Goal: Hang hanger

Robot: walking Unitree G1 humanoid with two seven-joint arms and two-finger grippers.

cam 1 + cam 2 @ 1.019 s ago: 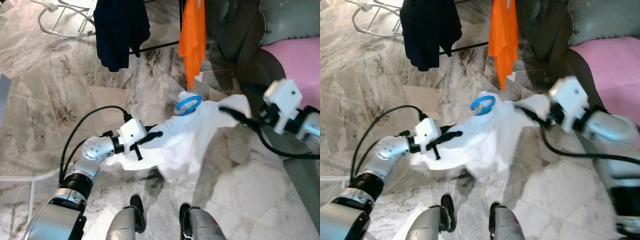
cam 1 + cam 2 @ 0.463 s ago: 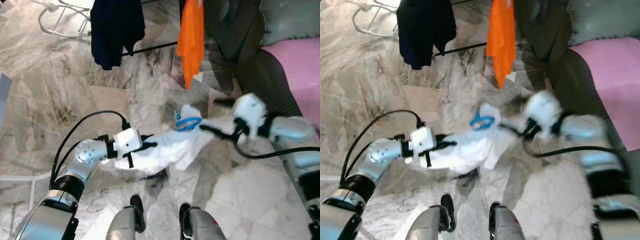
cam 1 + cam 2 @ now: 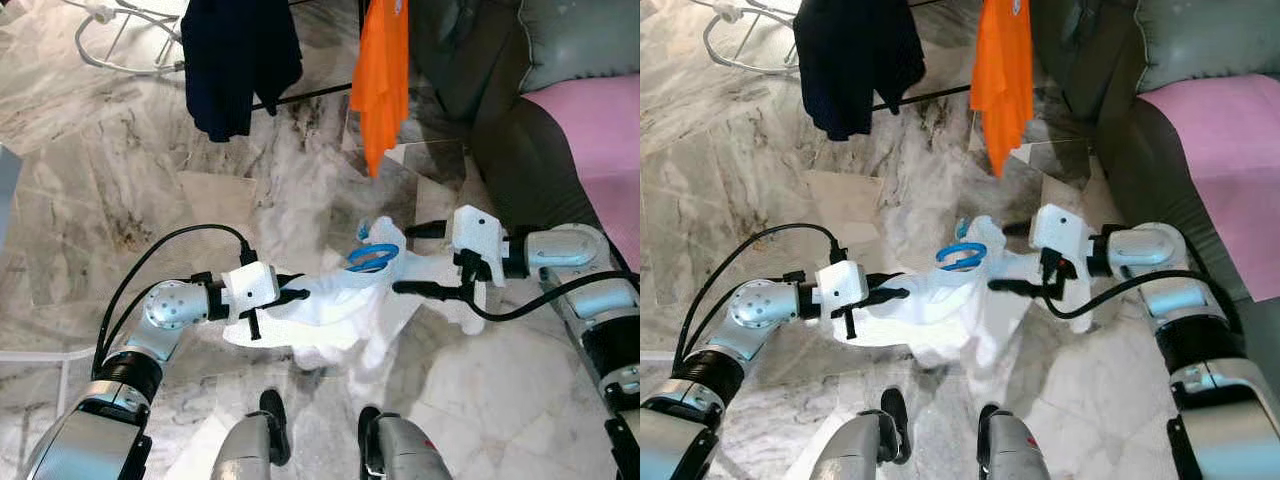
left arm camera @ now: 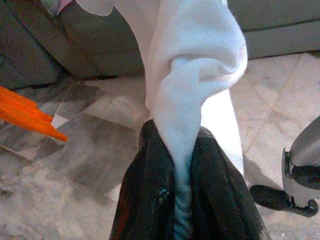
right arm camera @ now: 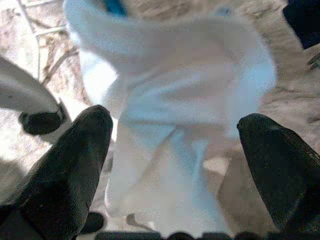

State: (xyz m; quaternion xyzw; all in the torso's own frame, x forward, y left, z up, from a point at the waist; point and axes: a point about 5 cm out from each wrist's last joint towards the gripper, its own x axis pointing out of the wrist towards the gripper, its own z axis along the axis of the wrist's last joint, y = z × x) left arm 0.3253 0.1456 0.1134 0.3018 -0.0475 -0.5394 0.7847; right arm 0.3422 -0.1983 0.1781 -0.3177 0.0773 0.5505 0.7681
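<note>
A white garment (image 3: 345, 310) on a blue hanger, whose hook (image 3: 372, 258) sticks up from the collar, hangs bunched above the marble floor between my arms. My left gripper (image 3: 290, 297) is shut on one end of the cloth; in the left wrist view its fingers (image 4: 150, 200) pinch a twisted fold of the garment (image 4: 185, 75). My right gripper (image 3: 418, 260) is open just right of the hook, one finger above and one below. In the right wrist view its fingers (image 5: 65, 165) stand wide apart with the white garment (image 5: 170, 115) in front of them.
A dark navy garment (image 3: 235, 60) and an orange one (image 3: 380, 70) hang from a black rack ahead. A grey sofa (image 3: 480, 60) with a pink blanket (image 3: 600, 120) stands to the right. A white frame base (image 3: 120, 50) lies at the far left. My feet (image 3: 270, 415) are below.
My right arm has swung left, in toward the hanger hook. The garment, spread wide between the arms a second ago, is now bunched and narrower. The left gripper has kept its hold.
</note>
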